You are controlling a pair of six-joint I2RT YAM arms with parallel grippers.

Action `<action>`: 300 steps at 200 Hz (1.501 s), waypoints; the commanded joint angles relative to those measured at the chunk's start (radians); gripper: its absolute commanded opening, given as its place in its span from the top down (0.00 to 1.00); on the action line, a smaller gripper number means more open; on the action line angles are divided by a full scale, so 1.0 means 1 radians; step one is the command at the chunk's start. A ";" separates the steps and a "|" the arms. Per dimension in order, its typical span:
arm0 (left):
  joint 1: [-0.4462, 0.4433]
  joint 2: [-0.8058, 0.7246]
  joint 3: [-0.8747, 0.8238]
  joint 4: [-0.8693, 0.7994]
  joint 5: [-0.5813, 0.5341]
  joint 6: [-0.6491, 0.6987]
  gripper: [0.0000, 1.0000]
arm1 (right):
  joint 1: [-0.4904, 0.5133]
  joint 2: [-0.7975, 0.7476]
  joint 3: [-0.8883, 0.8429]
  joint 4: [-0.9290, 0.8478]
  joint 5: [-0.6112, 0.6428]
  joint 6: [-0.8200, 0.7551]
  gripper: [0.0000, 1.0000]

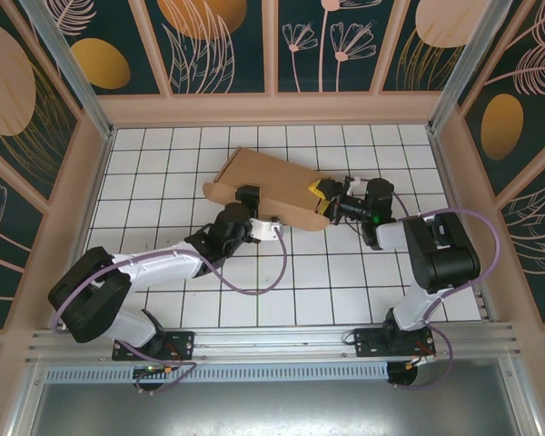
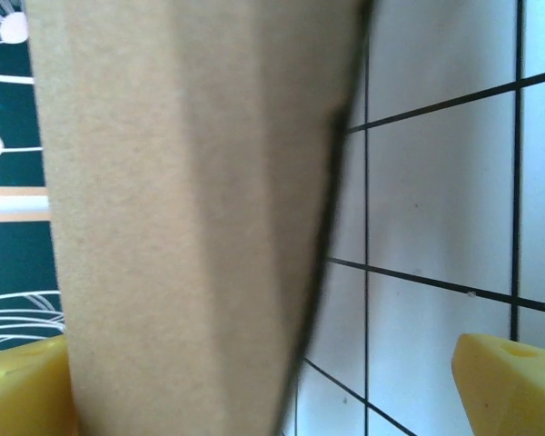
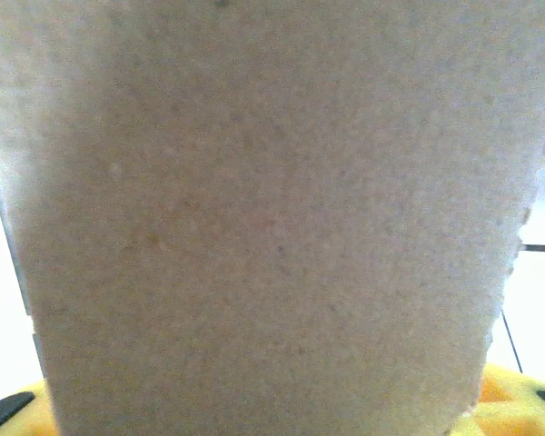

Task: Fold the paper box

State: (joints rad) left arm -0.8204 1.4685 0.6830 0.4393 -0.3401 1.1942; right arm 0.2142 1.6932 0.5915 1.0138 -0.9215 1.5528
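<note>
Left gripper (image 2: 268, 389) stands spread wide around the paper box (image 1: 272, 186), centre frame. Right gripper (image 1: 323, 193) pinches the box's right edge.

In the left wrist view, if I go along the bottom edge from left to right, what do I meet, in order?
Yellow finger → paper box → white tiled table → second yellow finger.
</note>
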 commanded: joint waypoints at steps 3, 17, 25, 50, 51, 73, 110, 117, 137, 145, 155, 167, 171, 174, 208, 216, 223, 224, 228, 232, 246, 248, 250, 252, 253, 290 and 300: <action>-0.009 0.036 -0.037 0.158 -0.073 0.058 0.02 | 0.032 -0.018 0.013 0.194 -0.079 0.071 0.56; -0.016 0.052 -0.035 0.223 -0.117 0.102 0.02 | 0.041 -0.009 0.010 0.222 -0.076 0.093 0.56; -0.018 0.056 -0.037 0.261 -0.127 0.129 0.03 | 0.047 -0.006 0.008 0.234 -0.076 0.101 0.55; -0.021 0.072 -0.020 0.307 -0.165 0.196 0.17 | 0.053 -0.002 0.005 0.244 -0.075 0.107 0.55; -0.022 0.073 -0.020 0.308 -0.166 0.197 0.17 | 0.053 -0.002 0.004 0.244 -0.075 0.108 0.55; -0.029 0.060 -0.021 0.327 -0.171 0.222 0.32 | 0.052 -0.002 0.002 0.254 -0.077 0.115 0.54; -0.046 0.024 -0.022 0.237 -0.158 0.226 0.47 | 0.046 -0.007 0.007 0.232 -0.086 0.089 0.44; -0.049 0.016 -0.020 0.216 -0.159 0.223 0.48 | 0.043 -0.008 0.008 0.226 -0.086 0.086 0.40; -0.052 -0.013 -0.007 0.121 -0.150 0.199 0.50 | 0.033 -0.021 0.011 0.190 -0.083 0.068 0.29; -0.052 -0.024 0.004 0.078 -0.149 0.186 0.50 | 0.025 -0.031 0.011 0.169 -0.078 0.057 0.23; -0.052 -0.037 0.023 0.017 -0.151 0.168 0.51 | 0.017 -0.045 0.013 0.139 -0.073 0.038 0.16; -0.052 -0.041 0.072 -0.123 -0.150 0.128 0.48 | 0.005 -0.067 0.013 0.099 -0.062 0.004 0.06; -0.053 -0.042 0.095 -0.178 -0.146 0.105 0.47 | 0.000 -0.077 0.014 0.074 -0.060 -0.018 0.03; -0.054 -0.041 0.110 -0.220 -0.145 0.090 0.47 | -0.004 -0.088 0.015 0.044 -0.059 -0.040 0.01; -0.055 -0.012 0.307 -0.595 -0.112 -0.141 0.47 | -0.090 -0.275 0.094 -0.649 0.183 -0.489 0.01; -0.055 -0.002 0.353 -0.686 -0.088 -0.193 0.47 | -0.097 -0.316 0.112 -0.786 0.301 -0.557 0.01; -0.055 0.008 0.386 -0.746 -0.072 -0.239 0.47 | -0.100 -0.345 0.121 -0.860 0.382 -0.598 0.01; -0.055 0.009 0.391 -0.753 -0.070 -0.245 0.47 | -0.100 -0.348 0.122 -0.867 0.391 -0.604 0.01; -0.056 0.016 0.408 -0.783 -0.061 -0.270 0.47 | -0.103 -0.361 0.126 -0.892 0.425 -0.620 0.01; -0.056 0.021 0.425 -0.817 -0.047 -0.295 0.47 | -0.104 -0.370 0.127 -0.913 0.457 -0.632 0.01; -0.058 0.049 0.498 -0.929 0.011 -0.376 0.46 | -0.113 -0.396 0.130 -0.957 0.534 -0.660 0.01; -0.058 0.053 0.508 -0.946 0.019 -0.386 0.46 | -0.115 -0.399 0.130 -0.958 0.538 -0.662 0.01; -0.059 0.057 0.516 -0.959 0.028 -0.398 0.45 | -0.118 -0.400 0.129 -0.957 0.542 -0.663 0.01; -0.058 0.063 0.526 -0.975 0.037 -0.410 0.44 | -0.118 -0.400 0.127 -0.955 0.544 -0.662 0.01; -0.058 0.065 0.530 -0.982 0.042 -0.414 0.44 | -0.119 -0.399 0.125 -0.953 0.544 -0.662 0.01; -0.086 0.156 0.654 -1.196 0.110 -0.509 0.45 | -0.125 -0.295 0.120 -0.879 0.462 -0.642 0.06; -0.085 0.168 0.677 -1.232 0.115 -0.512 0.46 | -0.119 -0.252 0.129 -0.888 0.460 -0.665 0.08</action>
State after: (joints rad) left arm -0.8928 1.6028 1.2922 -0.5808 -0.2825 0.7799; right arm 0.0906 1.3544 0.7067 0.1757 -0.4774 0.9512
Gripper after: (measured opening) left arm 0.550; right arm 0.935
